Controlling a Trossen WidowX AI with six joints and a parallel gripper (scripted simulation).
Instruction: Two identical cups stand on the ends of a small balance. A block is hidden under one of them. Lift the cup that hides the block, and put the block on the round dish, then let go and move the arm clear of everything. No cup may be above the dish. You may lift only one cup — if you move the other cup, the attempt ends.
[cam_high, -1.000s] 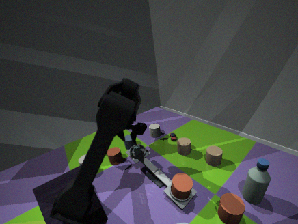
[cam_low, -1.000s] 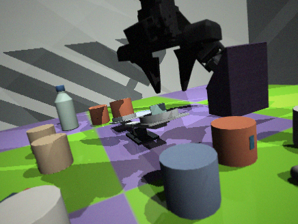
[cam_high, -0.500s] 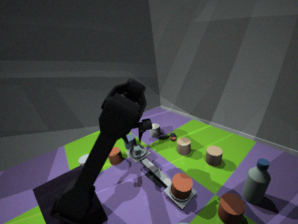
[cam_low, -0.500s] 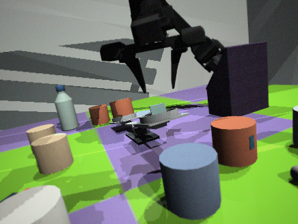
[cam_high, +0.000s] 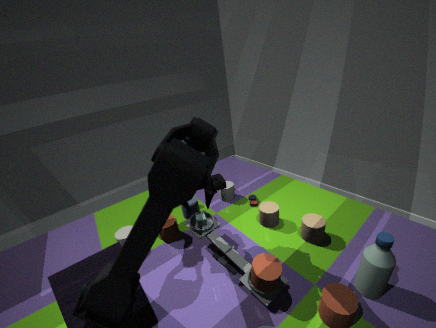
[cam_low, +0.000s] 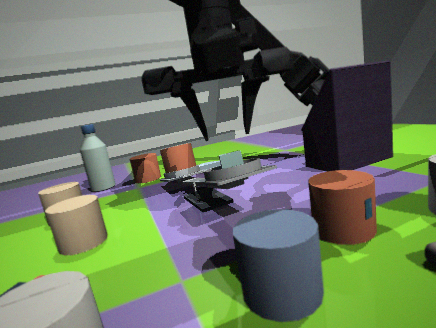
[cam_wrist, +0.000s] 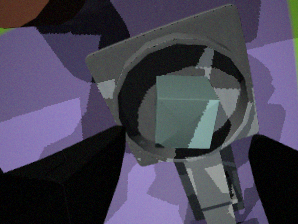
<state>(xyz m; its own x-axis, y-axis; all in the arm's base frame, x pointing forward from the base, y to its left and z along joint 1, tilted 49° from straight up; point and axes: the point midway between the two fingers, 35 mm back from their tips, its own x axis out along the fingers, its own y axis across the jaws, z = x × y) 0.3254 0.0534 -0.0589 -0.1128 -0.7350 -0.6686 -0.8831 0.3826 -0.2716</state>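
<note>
A teal block sits uncovered in the ringed pan at one end of the balance. An orange cup stands upright on the other end. My gripper is open and empty above the block, fingertips pointing down; the wrist view shows a finger at either side of the pan. Another orange cup stands on the floor beside the block's end. I cannot make out the round dish for certain.
A third orange cylinder and a bottle stand past the cup's end. A blue cylinder is near the block's end. Two tan cylinders and a white one stand farther off.
</note>
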